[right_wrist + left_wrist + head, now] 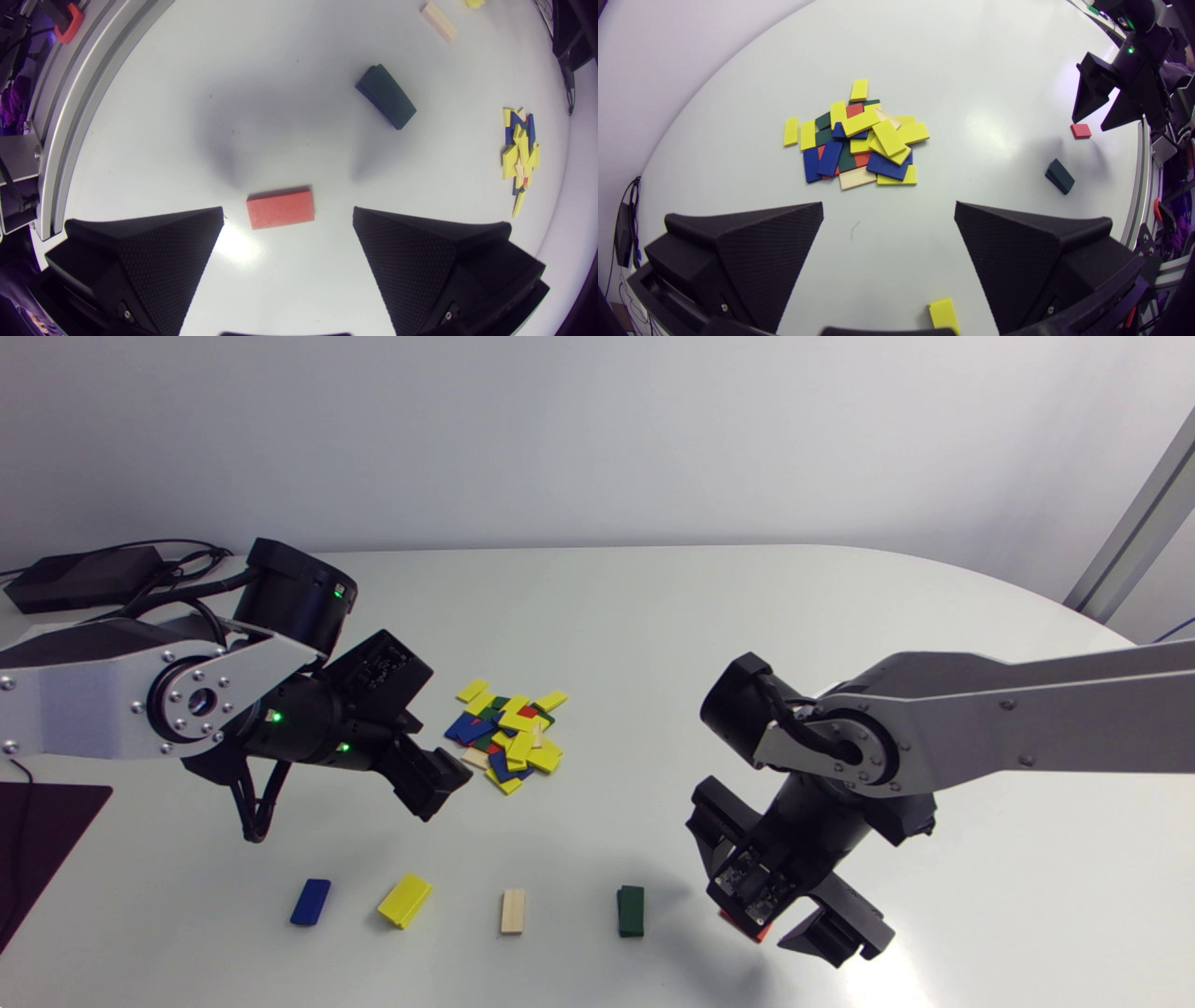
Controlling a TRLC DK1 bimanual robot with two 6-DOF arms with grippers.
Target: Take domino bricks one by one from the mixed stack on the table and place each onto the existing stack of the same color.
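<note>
The mixed pile (509,733) of yellow, blue, green, red and beige dominoes lies mid-table; my left gripper (434,784) hovers just beside it, open and empty. In the left wrist view the pile (859,137) is ahead of the open left gripper (889,207). Along the front stand the blue (310,902), yellow (404,900), beige (513,911) and green (630,911) stacks. My right gripper (752,896) hangs over a flat red brick (742,926), mostly hidden there. In the right wrist view this red brick (280,208) lies on the table between the tips of the open right gripper (288,219), untouched.
A black box with cables (84,577) sits at the back left and a dark mat (37,831) at the left edge. The green stack (387,95) stands a little to the left of the right gripper. The table's front edge with its metal rail (70,107) is near the red brick.
</note>
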